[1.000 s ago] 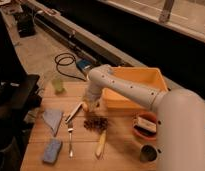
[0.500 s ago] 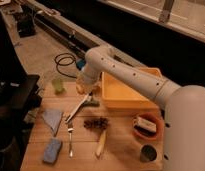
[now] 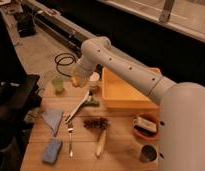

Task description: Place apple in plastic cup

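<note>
**Apple gripped and raised, just short of the green cup**

Nearest you on the pale wooden table (image 3: 121,150) lie things this job does not call for: a blue rectangular sponge (image 3: 52,150), a metal fork (image 3: 71,137), a long pale yellow banana-like piece (image 3: 100,143) and a small grey metal cup (image 3: 147,153). Behind them sit a folded grey cloth (image 3: 52,120), a dark reddish-brown cluster of grapes (image 3: 96,122) and a red bowl (image 3: 138,133) with something white in it. All of these lie low and spread out, so you can judge that the arm passes over them without touching.

A long utensil with a green handle (image 3: 81,106) lies slantwise mid-table, and a yellow plastic bin (image 3: 128,102) stands beside it.

Further back, the two-finger gripper (image 3: 76,77) hangs clear of the tabletop. It is between the small translucent light-green plastic cup (image 3: 58,85) and a small white cup (image 3: 94,80). Its jaws are clamped on the small round pale yellow-orange apple (image 3: 75,79), which shows as a warm patch at the arm's tip.

The apple is held up off the wood, most likely so it clears the plastic cup's rim before it goes down. The apple sits inside the jaws, near the plastic cup on the white cup's side, and is not over its mouth.

The plastic cup stands upright with its mouth open, close to the table's far corner. You should expect a short sideways move before any release.

Beyond the table, a coiled black cable (image 3: 63,61) lies on the floor.
</note>
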Controlling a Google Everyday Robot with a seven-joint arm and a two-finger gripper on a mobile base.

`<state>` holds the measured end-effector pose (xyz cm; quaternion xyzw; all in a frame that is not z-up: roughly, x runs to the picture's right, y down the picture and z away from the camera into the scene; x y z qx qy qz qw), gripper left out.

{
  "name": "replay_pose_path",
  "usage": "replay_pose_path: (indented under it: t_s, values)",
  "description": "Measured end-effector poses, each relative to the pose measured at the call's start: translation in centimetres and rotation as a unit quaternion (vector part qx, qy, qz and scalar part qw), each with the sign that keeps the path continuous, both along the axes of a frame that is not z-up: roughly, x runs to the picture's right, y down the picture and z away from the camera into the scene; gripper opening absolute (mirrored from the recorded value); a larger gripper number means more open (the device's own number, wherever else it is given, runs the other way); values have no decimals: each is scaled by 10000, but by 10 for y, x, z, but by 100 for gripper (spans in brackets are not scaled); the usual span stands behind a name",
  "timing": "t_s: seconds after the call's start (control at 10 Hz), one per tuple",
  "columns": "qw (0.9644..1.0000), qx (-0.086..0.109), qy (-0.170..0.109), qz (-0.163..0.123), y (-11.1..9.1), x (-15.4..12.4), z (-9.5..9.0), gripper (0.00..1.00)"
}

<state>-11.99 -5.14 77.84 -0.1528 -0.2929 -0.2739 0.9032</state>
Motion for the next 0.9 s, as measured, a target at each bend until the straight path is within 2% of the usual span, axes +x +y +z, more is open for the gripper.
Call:
replay_pose_path:
  t_s: [0.2,0.4,0.6,0.9]
  values:
    - [10000,18,45,-11,0,2,1,18]
    - [9998,164,68,-114,-11,-7,8,18]
    - [9992,266,0,-314,-30,-30,30,18]
    - [9976,361,-237,-536,-45,-83,69,18]
